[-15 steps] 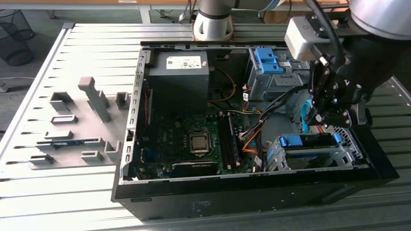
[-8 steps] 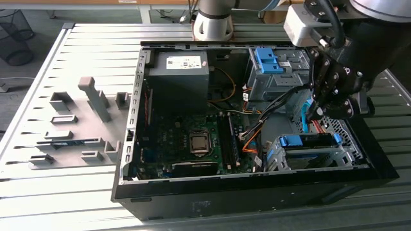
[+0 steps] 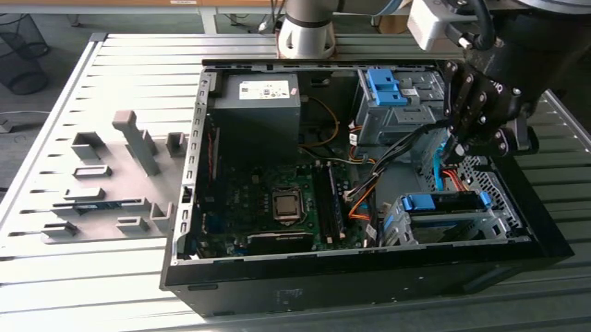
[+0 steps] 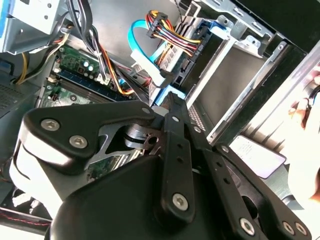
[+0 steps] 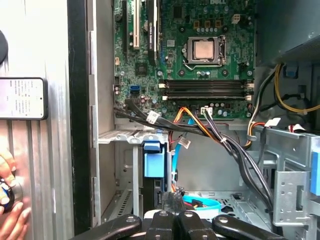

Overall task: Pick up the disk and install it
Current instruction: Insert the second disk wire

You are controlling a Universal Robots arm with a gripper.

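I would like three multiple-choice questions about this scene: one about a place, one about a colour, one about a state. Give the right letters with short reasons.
1. In the exterior view, where is the tool?
A. over the grey fixture
B. beside the table
C. over the side of the computer case at that view's right

2. What colour is the flat cable near the drive cage?
A. light blue
B. green
C. pink

3. How is the computer case?
A. closed
B. open
C. upside down

Answers:
1. C: the tool hangs above the drive cages on that side.
2. A: the second wrist view shows it light blue.
3. B: the motherboard lies in plain sight.
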